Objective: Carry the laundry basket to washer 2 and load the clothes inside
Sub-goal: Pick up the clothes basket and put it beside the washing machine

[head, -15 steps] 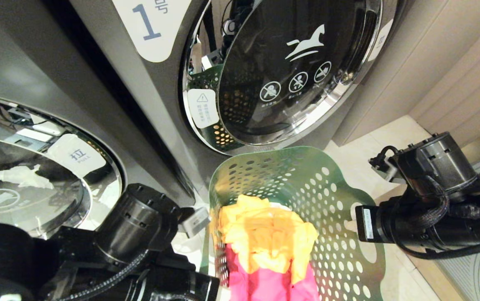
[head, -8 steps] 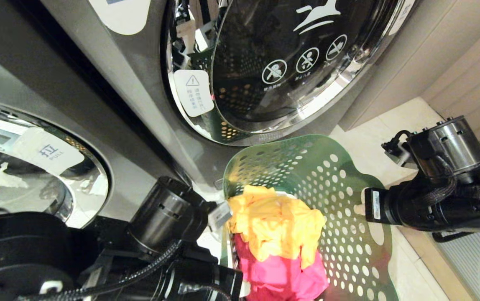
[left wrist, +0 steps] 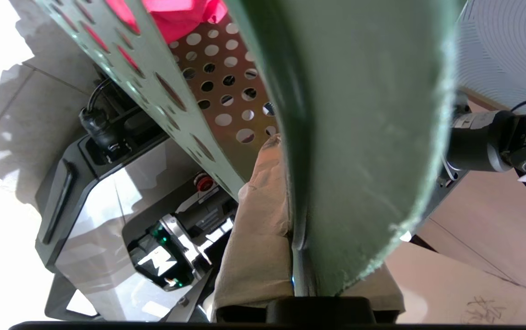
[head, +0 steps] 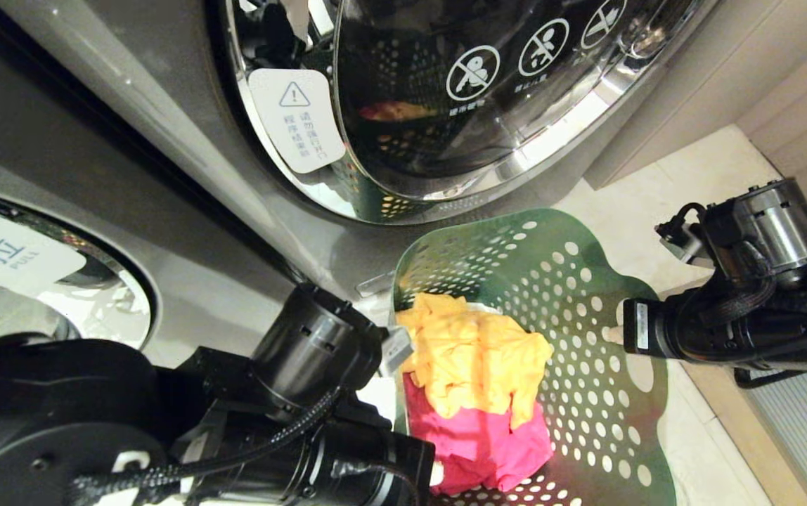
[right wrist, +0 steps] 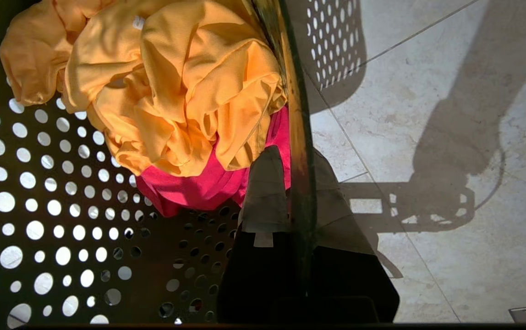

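The dark green laundry basket (head: 572,295) with round holes hangs just in front of a grey washer's door. The clothes lie inside it, a yellow-orange garment (head: 474,358) on top of a pink-red one (head: 488,443). My left gripper (left wrist: 290,156) is shut on the basket's rim (left wrist: 359,137), with one tan padded finger (left wrist: 258,206) pressed against the wall. My right gripper (right wrist: 298,176) is shut on the opposite rim (right wrist: 296,91), one finger inside and one outside. Washer 1's number label is out of view: no numeral shows on either washer.
A chrome-ringed glass washer door (head: 403,126) with warning icons is straight ahead, very close. A second grey washer with a PULL label (head: 10,256) is at the left. Beige floor tiles (head: 663,190), a panelled wall (head: 804,105) and a ribbed grey mat (head: 804,436) are at the right.
The whole head view has shifted: the washer doors slid up and left, so the camera moved. Both grippers stay shut on the basket, and the clothes have not shifted inside.
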`<state>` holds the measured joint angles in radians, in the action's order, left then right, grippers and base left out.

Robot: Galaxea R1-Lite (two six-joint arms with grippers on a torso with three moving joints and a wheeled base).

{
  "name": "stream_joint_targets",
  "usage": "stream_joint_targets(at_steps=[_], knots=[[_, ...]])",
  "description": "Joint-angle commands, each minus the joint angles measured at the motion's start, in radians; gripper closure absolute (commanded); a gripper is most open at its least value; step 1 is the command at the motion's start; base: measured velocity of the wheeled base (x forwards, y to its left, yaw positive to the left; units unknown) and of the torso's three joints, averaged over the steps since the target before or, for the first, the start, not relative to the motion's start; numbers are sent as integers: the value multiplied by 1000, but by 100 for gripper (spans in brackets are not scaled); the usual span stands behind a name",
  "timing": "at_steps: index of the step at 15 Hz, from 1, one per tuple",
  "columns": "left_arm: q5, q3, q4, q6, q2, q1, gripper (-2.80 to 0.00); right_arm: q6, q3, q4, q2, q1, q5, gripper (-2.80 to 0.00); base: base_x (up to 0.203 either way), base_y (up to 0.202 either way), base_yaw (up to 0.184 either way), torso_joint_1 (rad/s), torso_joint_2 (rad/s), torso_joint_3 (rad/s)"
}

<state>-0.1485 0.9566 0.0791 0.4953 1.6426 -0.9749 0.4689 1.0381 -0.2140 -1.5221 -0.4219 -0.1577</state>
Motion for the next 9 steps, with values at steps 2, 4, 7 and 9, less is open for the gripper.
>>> stream_joint_targets(at_steps=[2, 4, 7, 9], knots=[[-2, 1, 2, 3, 11, -4, 0, 4, 9, -2, -7, 0, 0, 0, 0, 0, 0, 2, -1, -203], [-2, 1, 2, 3, 11, -4, 0, 4, 22, -1, -18, 0, 0, 0, 0, 0, 0, 4, 4, -197], [13, 1, 1, 3, 27, -4, 0, 4, 34, -1, -39, 0, 0, 0, 0, 0, 0, 8, 1, -197], [42, 0, 1, 3, 49, -3, 0, 4, 34, -1, -52, 0, 0, 0, 0, 0, 0, 1, 2, -192]])
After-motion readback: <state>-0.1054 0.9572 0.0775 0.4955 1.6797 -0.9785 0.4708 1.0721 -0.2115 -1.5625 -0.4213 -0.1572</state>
